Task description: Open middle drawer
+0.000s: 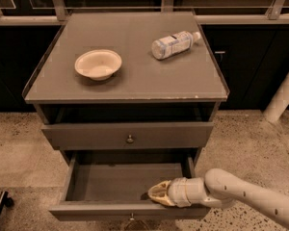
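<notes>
pincer (pixel 158 195) at 5 o'clock, at front rim of middle drawer (pixel 111 182), arm (pixel 250 196) crossing its 3 o'clock side | drawer well open from above toward 9 o'clock, top drawer (pixel 86 136) overhangs rear | table (pixel 135 83): bowl (pixel 98 64) at 10 o'clock, bottle (pixel 176 44) lying at 1 o'clock, open lane between them
</notes>
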`<action>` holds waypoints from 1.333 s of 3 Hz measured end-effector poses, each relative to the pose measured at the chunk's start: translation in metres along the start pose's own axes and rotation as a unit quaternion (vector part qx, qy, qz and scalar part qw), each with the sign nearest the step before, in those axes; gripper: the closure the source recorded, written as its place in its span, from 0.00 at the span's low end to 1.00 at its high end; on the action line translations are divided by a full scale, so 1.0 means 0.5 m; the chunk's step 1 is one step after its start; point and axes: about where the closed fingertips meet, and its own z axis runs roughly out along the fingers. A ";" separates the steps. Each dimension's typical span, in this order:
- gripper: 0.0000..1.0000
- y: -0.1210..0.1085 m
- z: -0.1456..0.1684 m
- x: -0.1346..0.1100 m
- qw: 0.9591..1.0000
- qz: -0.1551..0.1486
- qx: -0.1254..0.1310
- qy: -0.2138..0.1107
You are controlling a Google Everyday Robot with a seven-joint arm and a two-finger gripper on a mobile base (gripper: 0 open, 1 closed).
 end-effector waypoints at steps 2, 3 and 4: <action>1.00 -0.037 -0.076 -0.039 0.986 0.008 0.111 -0.124; 0.82 -0.043 -0.129 -0.054 0.978 0.000 0.147 -0.146; 0.59 -0.042 -0.129 -0.052 0.979 0.002 0.146 -0.145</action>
